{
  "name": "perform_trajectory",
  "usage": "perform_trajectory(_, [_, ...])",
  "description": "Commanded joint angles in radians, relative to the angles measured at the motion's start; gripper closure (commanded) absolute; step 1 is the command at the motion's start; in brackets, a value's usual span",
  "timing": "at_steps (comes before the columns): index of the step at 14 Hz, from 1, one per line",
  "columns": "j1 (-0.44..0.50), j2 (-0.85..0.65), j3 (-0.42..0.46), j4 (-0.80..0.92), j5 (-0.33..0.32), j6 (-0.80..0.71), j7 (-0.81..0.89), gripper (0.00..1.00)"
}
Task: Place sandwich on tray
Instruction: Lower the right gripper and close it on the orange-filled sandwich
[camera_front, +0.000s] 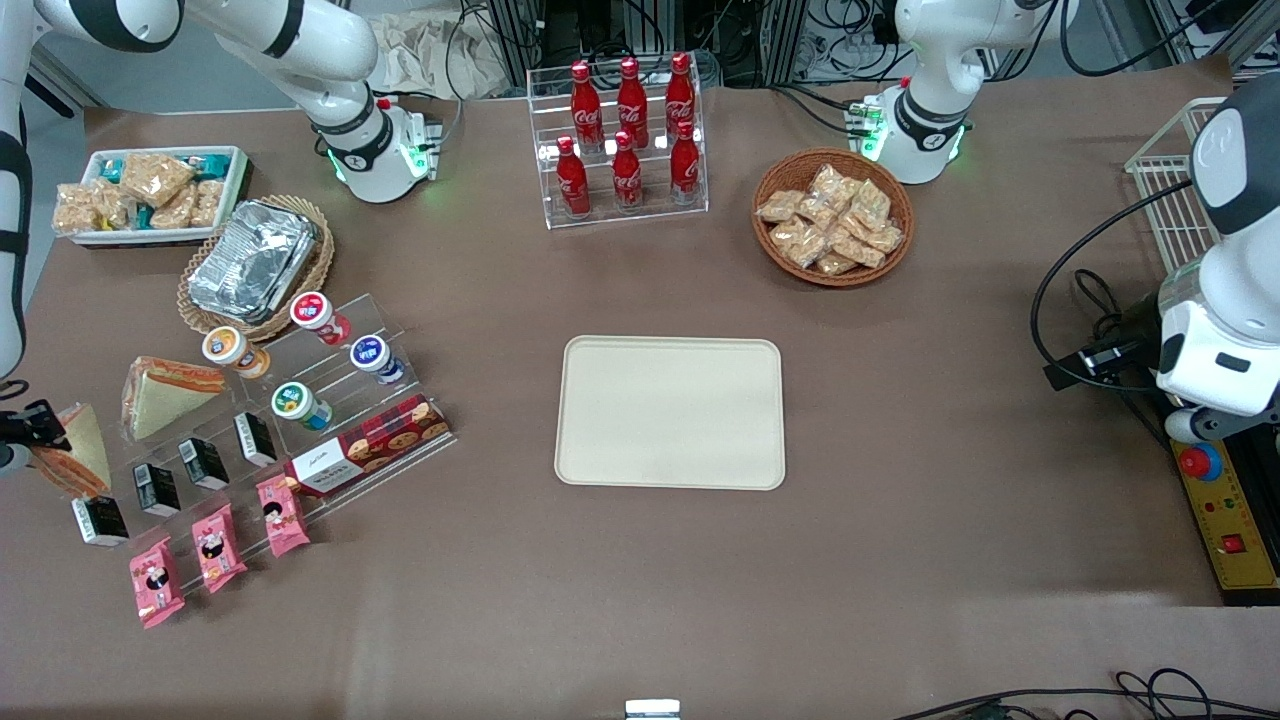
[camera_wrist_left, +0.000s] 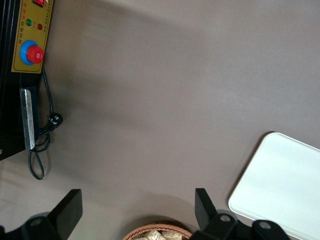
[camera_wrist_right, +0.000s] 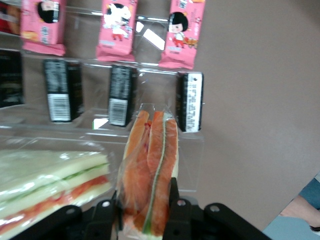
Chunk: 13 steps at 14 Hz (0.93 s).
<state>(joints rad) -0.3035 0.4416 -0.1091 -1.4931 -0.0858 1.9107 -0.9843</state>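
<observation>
**Operator:** Which step am I in now?

**Observer:** You are in the grasp step, I judge. Your gripper (camera_wrist_right: 146, 212) is closing on the sandwich (camera_wrist_right: 150, 175) with its two fingers, at the working arm's end of the table. The sandwich sits with its filling edge turned toward the gripper, on the clear stepped rack (camera_wrist_right: 145, 100). The tray (camera_front: 670, 412) lies well apart from your gripper, toward the middle of the table, and it holds nothing.

**Operator:** What does the next move ask from me?

**Observer:** You must travel sideways to the tray, and go high enough over the small boxes (camera_wrist_right: 189, 101) and pink packets (camera_wrist_right: 182, 32) just under your gripper. The second sandwich (camera_wrist_right: 50, 185) lies just beside it.

**Operator:** How will the sandwich handle?

**Observer:** It is a soft wedge in thin glossy film, with orange and green layers. It probably squashes easily. The tray is flat and matte, with a low rim.
</observation>
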Motion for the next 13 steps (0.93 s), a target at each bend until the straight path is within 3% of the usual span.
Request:
perform_trajectory(1, [0.026,-0.017,0.003,0.085,-0.011,-0.137,-0.011,0.87])
perform_trajectory(4, [0.084,-0.067,0.006,0.115,-0.009,-0.221,-0.010,0.87])
perform_trajectory(9, [0.265,-0.167,0.037,0.151,0.003,-0.315,0.004,0.87])
perform_trajectory(13, [0.392,-0.175,0.074,0.145,0.170,-0.320,0.033,0.87])
